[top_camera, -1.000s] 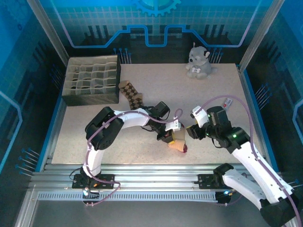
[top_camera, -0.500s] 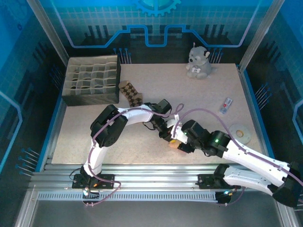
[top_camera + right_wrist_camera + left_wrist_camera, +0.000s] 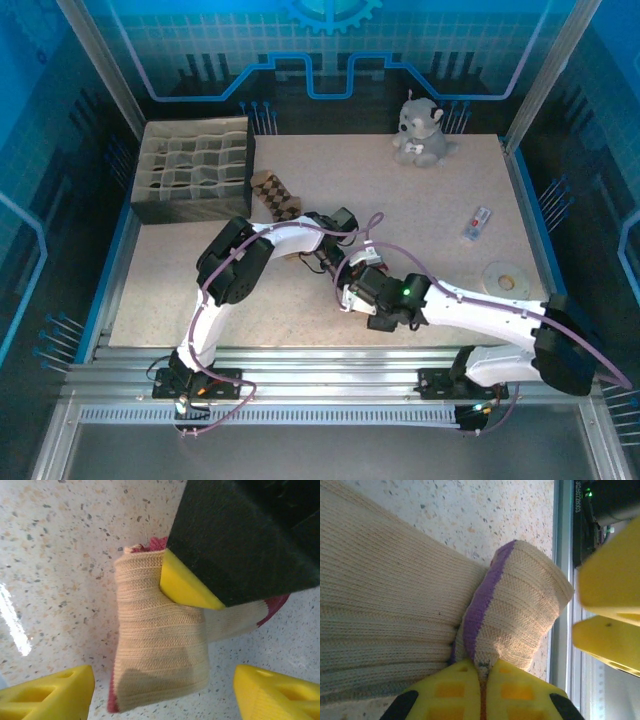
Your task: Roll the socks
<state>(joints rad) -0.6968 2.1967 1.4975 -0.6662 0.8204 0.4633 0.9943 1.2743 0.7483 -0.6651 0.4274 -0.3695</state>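
The beige sock (image 3: 160, 650), with a red toe and a purple band (image 3: 479, 610), lies folded on the speckled table near the front edge. My left gripper (image 3: 481, 672) is shut on its folded cuff; one left finger (image 3: 187, 587) shows pinching the fold in the right wrist view. My right gripper (image 3: 162, 697) hovers just over the same sock, open, one finger on each side without touching. In the top view the two grippers meet at the table's middle front, left (image 3: 345, 268) and right (image 3: 352, 298). The brown argyle sock (image 3: 275, 195) lies flat beside the box.
A dark compartment box (image 3: 195, 170) stands at the back left. A grey plush toy (image 3: 420, 130) sits at the back right. A small packet (image 3: 478, 222) and a disc (image 3: 502, 277) lie at the right. The metal front rail (image 3: 562, 555) runs close by the sock.
My right arm has swung left from the table's right side to over the beige sock, its jaws spreading wider. The left gripper kept its hold and turned in about the same place.
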